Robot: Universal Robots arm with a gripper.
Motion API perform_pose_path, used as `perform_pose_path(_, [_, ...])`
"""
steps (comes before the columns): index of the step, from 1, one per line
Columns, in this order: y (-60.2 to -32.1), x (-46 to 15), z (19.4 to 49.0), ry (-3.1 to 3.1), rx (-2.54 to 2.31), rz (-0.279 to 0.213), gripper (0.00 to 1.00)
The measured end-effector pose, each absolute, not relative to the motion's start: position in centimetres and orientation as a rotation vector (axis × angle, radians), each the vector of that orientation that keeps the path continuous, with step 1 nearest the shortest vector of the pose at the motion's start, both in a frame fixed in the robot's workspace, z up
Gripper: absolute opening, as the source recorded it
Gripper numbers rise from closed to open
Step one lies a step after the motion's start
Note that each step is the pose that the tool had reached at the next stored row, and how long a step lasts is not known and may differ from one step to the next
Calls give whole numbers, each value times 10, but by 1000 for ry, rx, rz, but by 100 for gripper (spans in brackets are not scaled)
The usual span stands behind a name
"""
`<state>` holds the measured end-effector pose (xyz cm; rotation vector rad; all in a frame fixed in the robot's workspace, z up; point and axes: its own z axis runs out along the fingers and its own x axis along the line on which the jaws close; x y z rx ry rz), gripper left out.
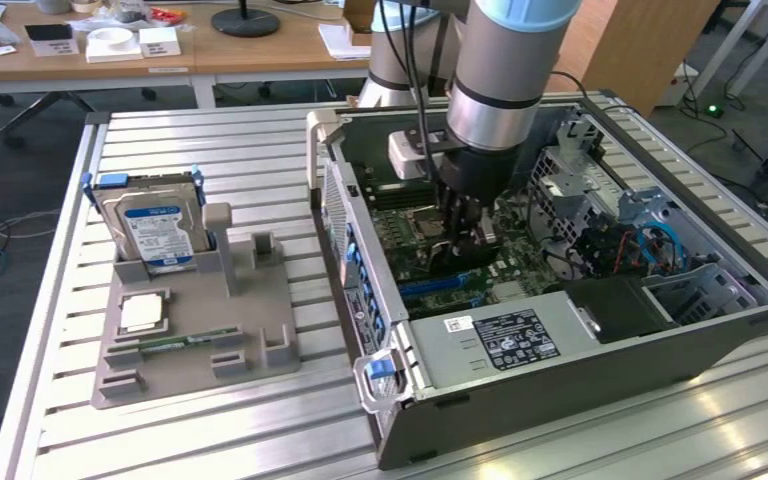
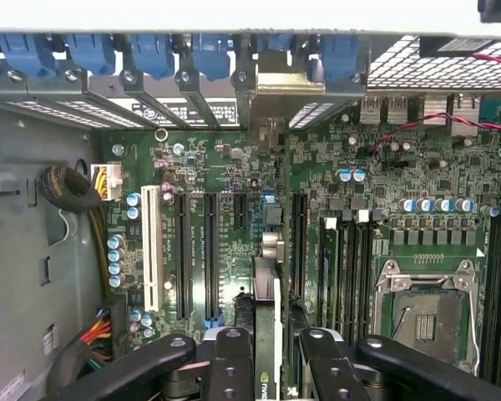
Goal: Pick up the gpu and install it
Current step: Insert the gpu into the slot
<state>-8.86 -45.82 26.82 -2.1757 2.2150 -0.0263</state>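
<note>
While the arm reaches down into the open computer case (image 1: 544,340), the gripper (image 2: 274,341) has its jaws closed on the gpu (image 2: 267,292), one finger on each flat face. The card stands on edge between them, its thin edge turned toward the wrist camera.

The relation that matters is between the card's long axis and the slots (image 2: 210,251) on the motherboard (image 2: 234,167). In the wrist view the card runs parallel to the long slots. Its far end points at the back wall of the case, where the row of blue clips (image 2: 150,50) sits over the openings. It lines up close to a slot between the white connector side and the processor socket (image 2: 417,309), but I cannot tell from this angle exactly which slot lies beneath it.

The exterior view puts the gripper deep inside the case, near the board. Whether the card's lower edge is touching a slot or hanging just above it is hidden.

The hard drive (image 1: 157,230) stands in the grey holder (image 1: 211,330) on the table (image 1: 224,150), well apart from the case.
</note>
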Motion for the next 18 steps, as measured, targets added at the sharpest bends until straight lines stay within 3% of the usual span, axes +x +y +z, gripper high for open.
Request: perform_pose_path(18, [-458,-93,263,2222,-2172,-30,26])
